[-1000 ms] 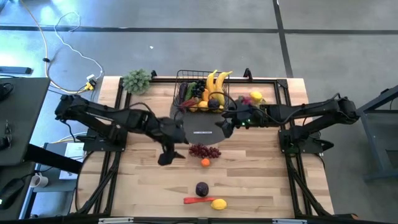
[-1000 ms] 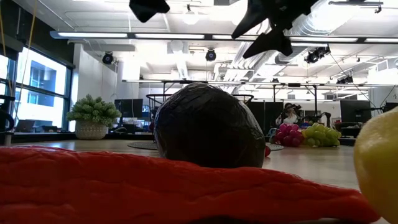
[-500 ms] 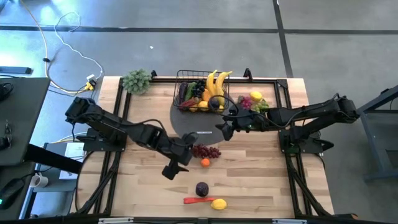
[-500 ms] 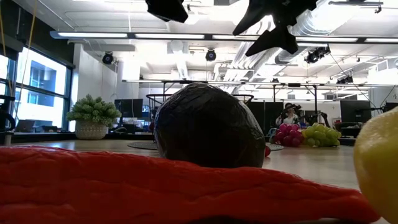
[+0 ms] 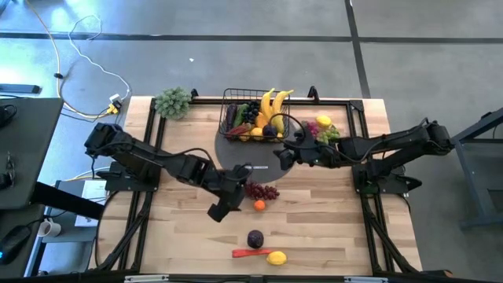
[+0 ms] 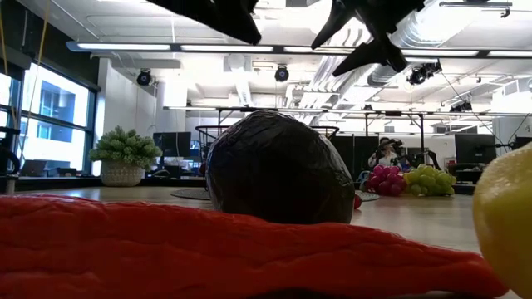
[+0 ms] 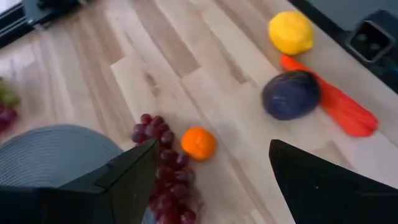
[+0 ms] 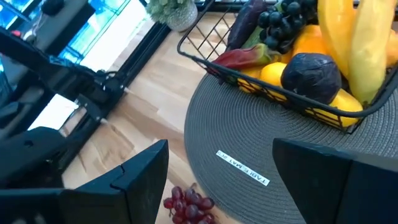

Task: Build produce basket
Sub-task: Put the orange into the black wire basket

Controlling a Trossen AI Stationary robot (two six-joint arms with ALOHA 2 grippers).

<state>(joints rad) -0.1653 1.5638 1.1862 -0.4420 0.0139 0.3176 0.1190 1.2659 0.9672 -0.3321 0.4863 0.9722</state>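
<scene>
My left hand (image 5: pixel 222 211) hangs wide open and empty over the worktop (image 5: pixel 181 236), just beside the red grape bunch (image 5: pixel 258 190) and the small orange (image 5: pixel 259 205). If I drop on the grapes off-centre, the loose cluster could slip out or knock the orange rolling toward the plum (image 5: pixel 255 238), chilli (image 5: pixel 248 253) and lemon (image 5: pixel 276 257) near the front edge. My right hand (image 5: pixel 279 159) waits, parted and empty, over the grey mat (image 5: pixel 236 161), close to the wire basket (image 5: pixel 233 98), which is already piled with bananas; from above I cannot judge how much room is left, so another piece might topple off the heap.
</scene>
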